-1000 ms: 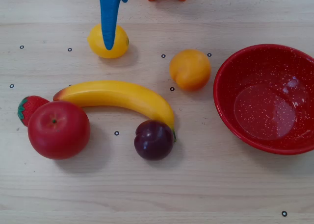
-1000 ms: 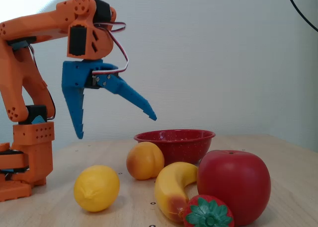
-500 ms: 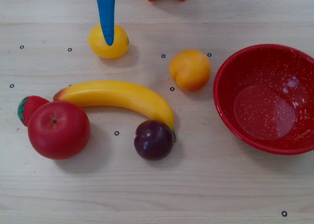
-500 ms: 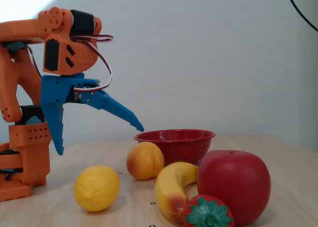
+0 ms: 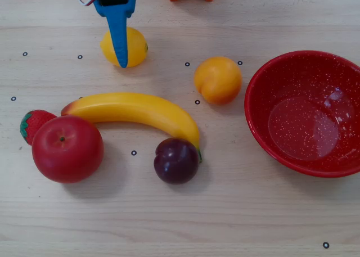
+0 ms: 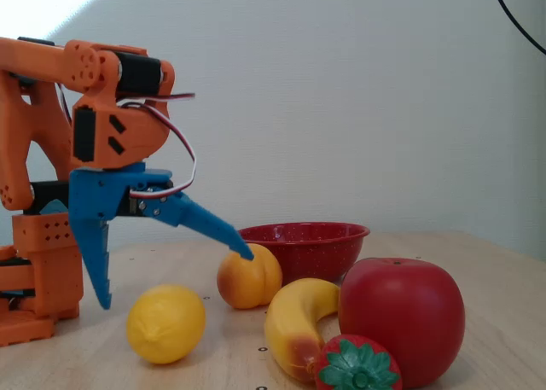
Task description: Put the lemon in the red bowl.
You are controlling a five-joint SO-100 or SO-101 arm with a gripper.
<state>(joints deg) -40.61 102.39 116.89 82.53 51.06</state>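
The red bowl sits at the right edge of the overhead view, and nothing lies in it; only its speckled glossy floor shows. In the fixed view its rim peeks out behind the peach-coloured fruit.

The lemon rests on the table at the upper left of the overhead view, well apart from the bowl, with the orange-yellow fruit between them. In the fixed view the lemon is at the lower left.

My gripper hangs over the lemon with its blue fingers spread wide apart, one pointing straight down, the other slanting out toward the bowl. Neither finger touches the fruit as far as the fixed view shows.

Compared with half a second ago, I have dropped lower: the tips now reach down near the lemon's top, and in the overhead view my finger crosses the lemon's left side. The lemon, banana, apple, plum and strawberry have not moved.
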